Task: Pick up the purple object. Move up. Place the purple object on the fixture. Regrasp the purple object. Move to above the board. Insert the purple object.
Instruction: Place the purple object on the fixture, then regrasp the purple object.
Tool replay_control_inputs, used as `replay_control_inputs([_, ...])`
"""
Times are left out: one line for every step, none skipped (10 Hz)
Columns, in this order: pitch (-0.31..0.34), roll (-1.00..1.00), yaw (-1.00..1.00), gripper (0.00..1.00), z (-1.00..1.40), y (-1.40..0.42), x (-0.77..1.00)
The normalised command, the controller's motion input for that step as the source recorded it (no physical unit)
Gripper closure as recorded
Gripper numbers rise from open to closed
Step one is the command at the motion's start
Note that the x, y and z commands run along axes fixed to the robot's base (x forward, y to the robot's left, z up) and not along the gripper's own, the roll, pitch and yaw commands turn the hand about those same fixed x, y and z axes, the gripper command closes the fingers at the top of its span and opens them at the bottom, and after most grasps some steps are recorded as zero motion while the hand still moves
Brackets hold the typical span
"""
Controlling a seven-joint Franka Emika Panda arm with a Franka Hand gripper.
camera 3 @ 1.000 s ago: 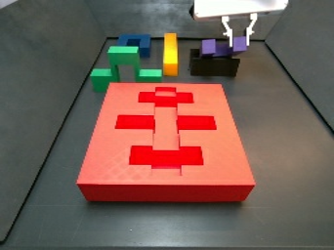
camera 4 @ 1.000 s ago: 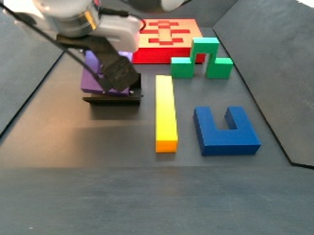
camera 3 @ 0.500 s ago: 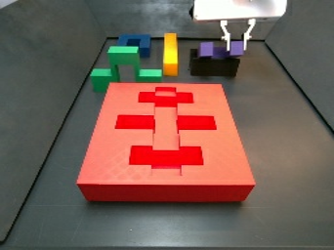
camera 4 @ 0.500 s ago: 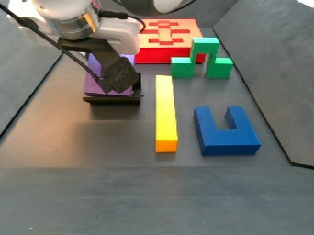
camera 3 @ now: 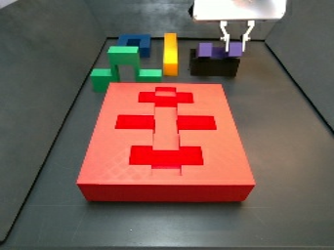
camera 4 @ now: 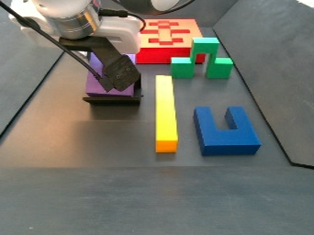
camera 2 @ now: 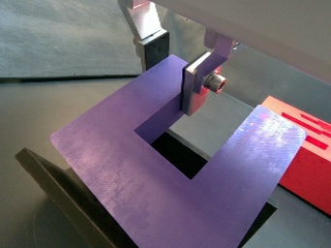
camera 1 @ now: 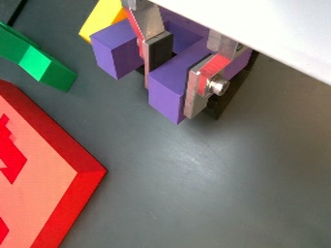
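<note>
gripper [camera 1: 179, 70] jaws straddling one prong of purple object [camera 2: 155, 165] on fixture [camera 3: 216, 65], contact unclear; prongs upright-ish.

You'll find no readable text, labels, brands, numbers or signs in any view. The red board [camera 3: 166, 139], purple object [camera 2: 181, 165], fixture [camera 3: 214, 66] and the coloured blocks are plain, unmarked surfaces. The gripper [camera 1: 175, 66], in the upper middle of the wrist views, carries no legible marking either.
</note>
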Motion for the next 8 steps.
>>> replay_control_inputs([0.000, 0.00, 0.00, 0.00, 0.00, 0.00, 0.00])
replay_control_inputs([0.000, 0.02, 0.00, 0.00, 0.00, 0.00, 0.07])
replay_control_inputs([0.000, 0.00, 0.00, 0.00, 0.10, 0.00, 0.13])
replay_control_inputs([-0.129, -0.18, 0.00, 0.00, 0.54, 0.13, 0.26])
replay_control_inputs([-0.297, -0.19, 0.00, 0.00, 0.70, 0.13, 0.26])
replay_control_inputs([-0.266, -0.04, 0.05, 0.00, 0.73, 0.15, 0.21])
replay_control_inputs([-0.323, 0.27, 0.08, 0.00, 0.58, 0.04, 0.00])
replay_control_inputs([-0.323, 0.79, 0.12, 0.00, 0.40, 0.00, 0.00])
